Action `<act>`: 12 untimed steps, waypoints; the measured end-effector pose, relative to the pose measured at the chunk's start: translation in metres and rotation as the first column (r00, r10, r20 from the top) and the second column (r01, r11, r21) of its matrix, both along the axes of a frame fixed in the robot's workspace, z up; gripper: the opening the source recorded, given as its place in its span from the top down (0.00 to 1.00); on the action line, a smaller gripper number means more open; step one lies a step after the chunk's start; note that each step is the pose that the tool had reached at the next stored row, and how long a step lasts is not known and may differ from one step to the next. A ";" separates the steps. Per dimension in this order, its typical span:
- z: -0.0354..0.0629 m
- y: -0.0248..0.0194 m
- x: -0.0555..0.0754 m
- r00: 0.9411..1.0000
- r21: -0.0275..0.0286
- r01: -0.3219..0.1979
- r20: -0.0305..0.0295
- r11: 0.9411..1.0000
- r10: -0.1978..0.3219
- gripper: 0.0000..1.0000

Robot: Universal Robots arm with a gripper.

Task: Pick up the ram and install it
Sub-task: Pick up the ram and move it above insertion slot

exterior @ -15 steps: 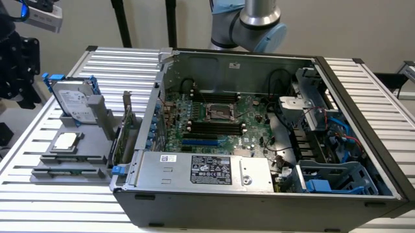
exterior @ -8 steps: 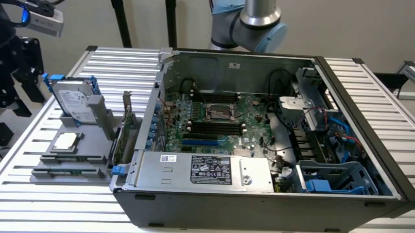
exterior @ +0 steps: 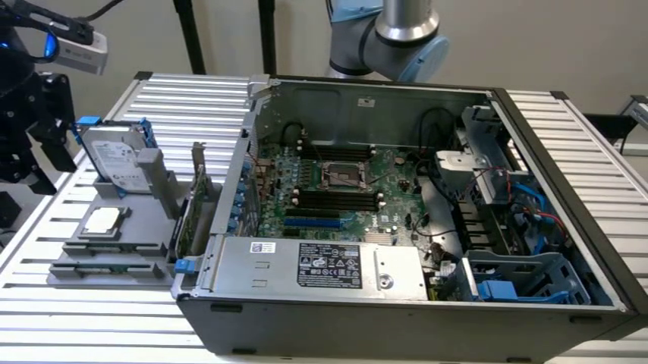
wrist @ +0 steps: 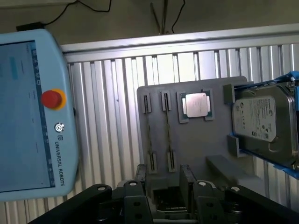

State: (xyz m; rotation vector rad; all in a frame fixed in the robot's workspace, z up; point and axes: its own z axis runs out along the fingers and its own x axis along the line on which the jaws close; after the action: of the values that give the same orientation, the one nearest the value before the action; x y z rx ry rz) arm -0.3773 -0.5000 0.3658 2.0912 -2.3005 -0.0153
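**Open gripper hangs off the tray, ram in its holder**

Exterior view: an open computer case (exterior: pixel 405 318) lies on a slatted metal tabletop (exterior: pixel 567 136), with its motherboard (exterior: pixel 395 163) facing up. A row of black memory slots (exterior: pixel 335 201) sits below the processor socket. On the exterior view's left of the case stands a grey tray (exterior: pixel 142 220). It holds a hard drive (exterior: pixel 114 159) upright in a blue frame, a processor chip (exterior: pixel 105 221) lying flat, and an expansion card (exterior: pixel 197 201) on edge close to the case wall. The ram (exterior: pixel 111 247) rests in a holder just in front of the chip. A second ram stick (exterior: pixel 106 267) lies in the next holder, nearer the tray's front edge. The black gripper (exterior: pixel 51 171) hangs at the far left of this view, above the tabletop and apart from the tray. The arm (exterior: pixel 395 34) rises behind the case.

Wrist view: the gripper (wrist: pixel 164 186) is open, its two fingers (wrist: pixel 187 184) spread well apart with nothing between them. They touch nothing. Past them lies the tray (wrist: pixel 201 144). The ram (wrist: pixel 167 133) and the second ram stick (wrist: pixel 148 133) stand edge-on, side by side in their holders. The processor chip (wrist: pixel 196 105) is beside the ram and the hard drive (wrist: pixel 264 121) lies further along. A pale blue control tablet (wrist: pixel 32 107) with a red button rests on the tabletop (wrist: pixel 107 93), apart from the tray
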 end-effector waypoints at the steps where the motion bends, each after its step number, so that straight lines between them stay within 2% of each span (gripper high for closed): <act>1: -0.0019 -0.0006 0.000 1.000 0.000 -0.001 0.000 1.000 0.001 0.58; 12: -0.0219 -0.0111 0.001 1.000 0.000 -0.009 0.000 1.000 0.009 0.58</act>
State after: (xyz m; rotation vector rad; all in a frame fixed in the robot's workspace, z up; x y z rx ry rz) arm -0.3768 -0.5110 0.3439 2.1010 -2.2914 -0.0151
